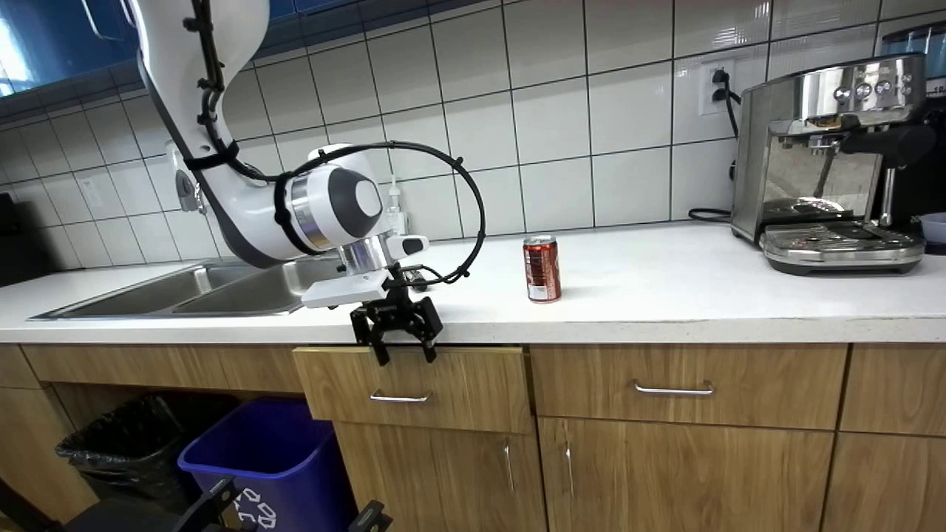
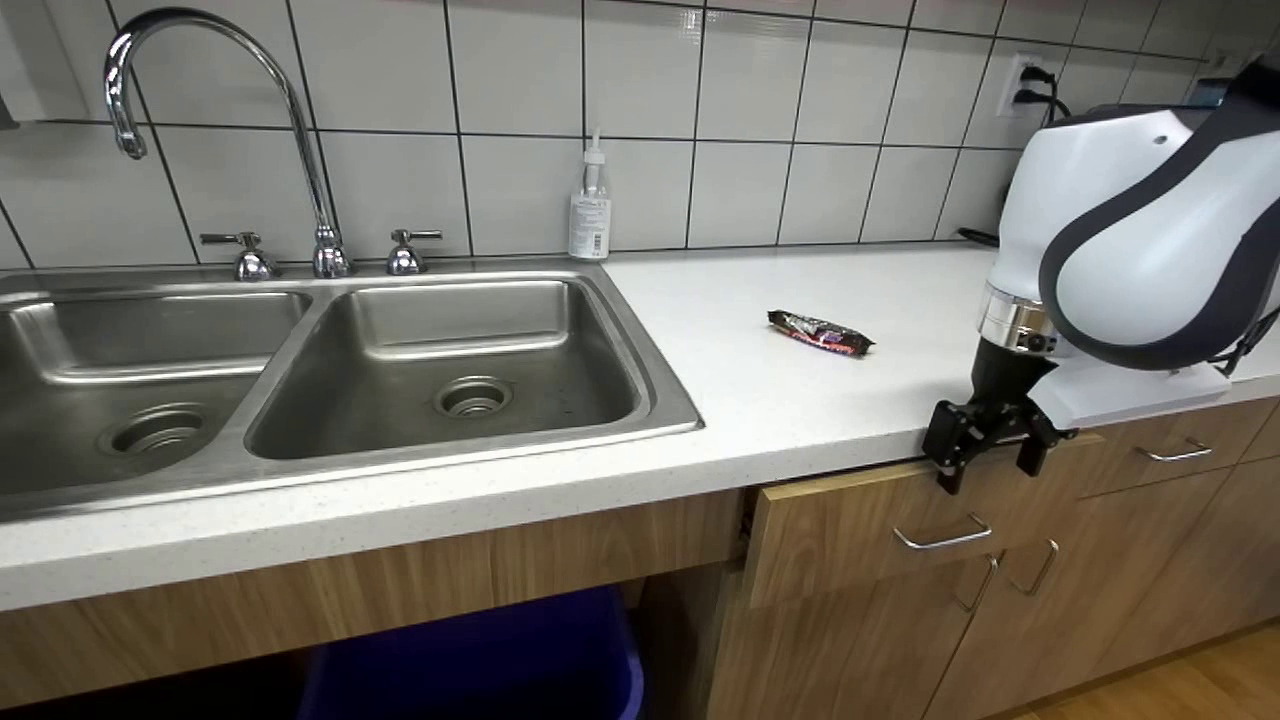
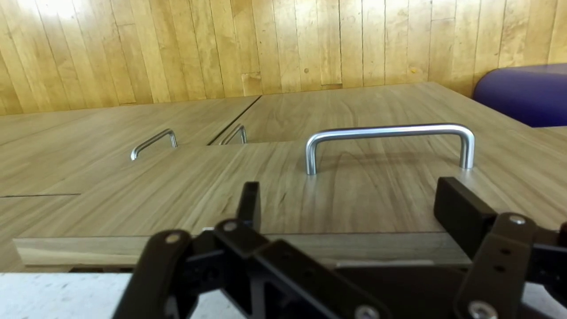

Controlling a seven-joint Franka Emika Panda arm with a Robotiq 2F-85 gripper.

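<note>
Fingers of the end effector stood wide apart, released, pointing down just ahead of the front edge of the white surface. Between them, in the wrist view, showed the top edge of a wooden drawer; whether either one touched it could not be told. The drawer sat directly under the surface and stood a little open, its front forward of the cabinet door below. Its silver handle was lower than the fingers, with a strip of drawer front in between, and room for moving reached out before it, over the wooden floor.

A red can stood upright near the front edge of the surface, to the right of the end effector in an exterior view and apart from it. Past the can, a broad stretch of surface ran on to a steel coffee machine before the tiled wall. In an exterior view, a dark wrapped packet lay flat between the sink and the end effector, set back from the front edge, with room around it. A pump bottle stood by the sink's back corner. Lower down, a blue bin stood beside a bin with a black liner.
</note>
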